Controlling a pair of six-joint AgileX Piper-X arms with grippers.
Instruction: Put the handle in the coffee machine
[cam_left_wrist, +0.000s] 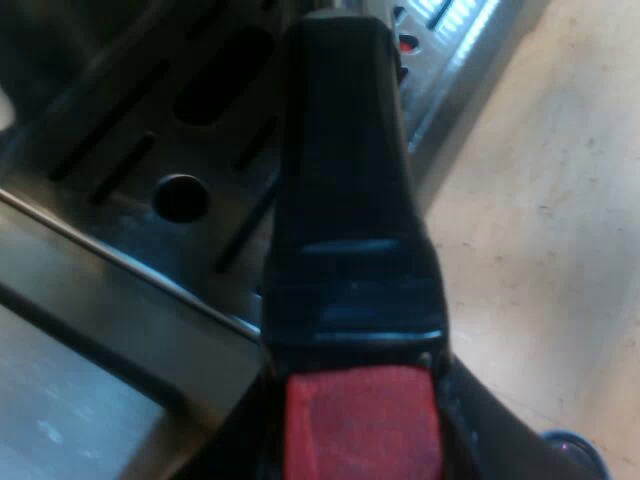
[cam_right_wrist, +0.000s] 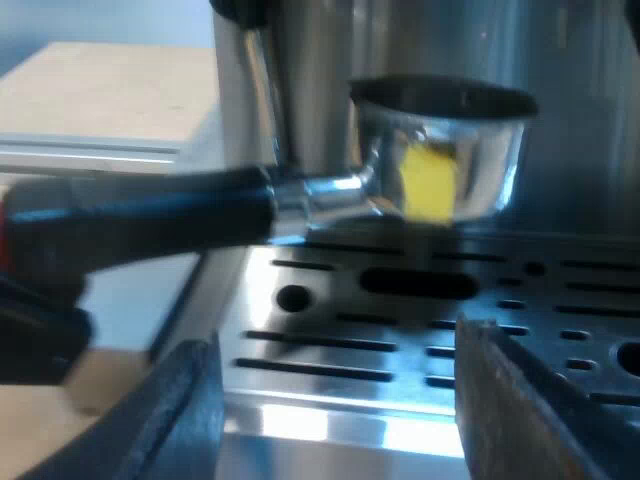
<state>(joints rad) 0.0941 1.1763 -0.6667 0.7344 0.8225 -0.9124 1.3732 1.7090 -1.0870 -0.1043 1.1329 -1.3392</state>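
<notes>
The metal holder (cam_right_wrist: 440, 150) hangs level just above the espresso machine's slotted drip tray (cam_right_wrist: 400, 330), its shiny cup close under the machine's front. Its dark handle (cam_right_wrist: 150, 215) runs away from the machine to my left gripper (cam_right_wrist: 35, 300). In the left wrist view the handle (cam_left_wrist: 345, 200) lies lengthwise between my left gripper's (cam_left_wrist: 362, 440) fingers, which are shut on it at the red end (cam_left_wrist: 362, 425), over the drip tray (cam_left_wrist: 190, 130). My right gripper (cam_right_wrist: 335, 420) stands open before the tray's edge, below the holder, with nothing between its fingers (cam_right_wrist: 180, 420).
The machine's steel body (cam_right_wrist: 310, 80) rises behind the holder. A pale wooden table (cam_left_wrist: 560, 200) lies beside the tray. A small blue rounded thing (cam_left_wrist: 570, 445) sits on it near my left gripper. A light board (cam_right_wrist: 110, 90) shows past the machine.
</notes>
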